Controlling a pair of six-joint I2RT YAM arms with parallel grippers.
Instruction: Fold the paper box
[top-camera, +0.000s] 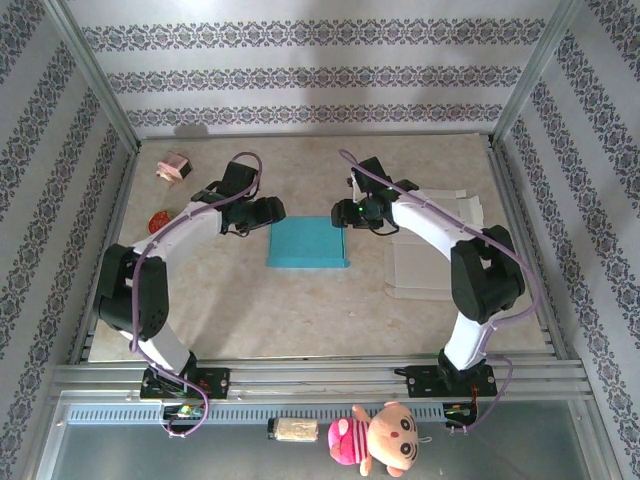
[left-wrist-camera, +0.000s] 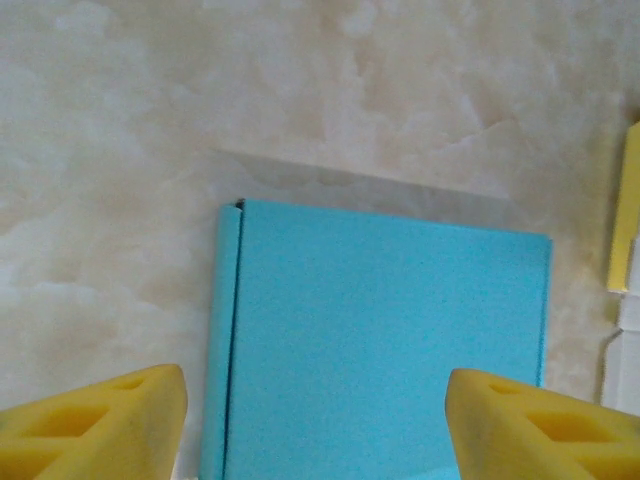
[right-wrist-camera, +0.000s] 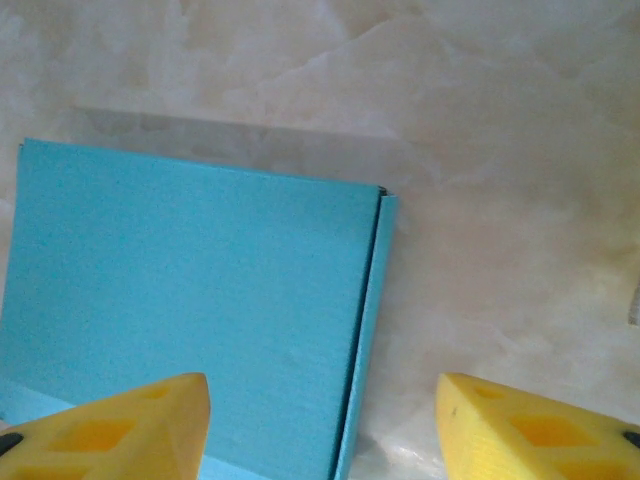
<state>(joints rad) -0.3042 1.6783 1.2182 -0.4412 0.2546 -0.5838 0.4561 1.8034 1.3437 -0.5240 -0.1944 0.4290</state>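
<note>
Paper box: blue, folded shut and lying flat on the marbled table, squarely between the two grippers. Left gripper: yellow foam pads spread wide, pinching nothing; from the left wrist camera, box directly ahead of and below the fingertips, its lid spanning most of the gap between the pads, a narrow side strip along the edge nearer the left pad. Right gripper: pads likewise spread apart, holding nothing; from the right wrist camera, box ahead and toward the left pad, bare table ahead of the right pad. White sheets: flat on the table behind the right gripper, under its arm. Pink toy: well behind the left gripper, near the far left corner. Plush doll: off the table, in front of the arm bases.
</note>
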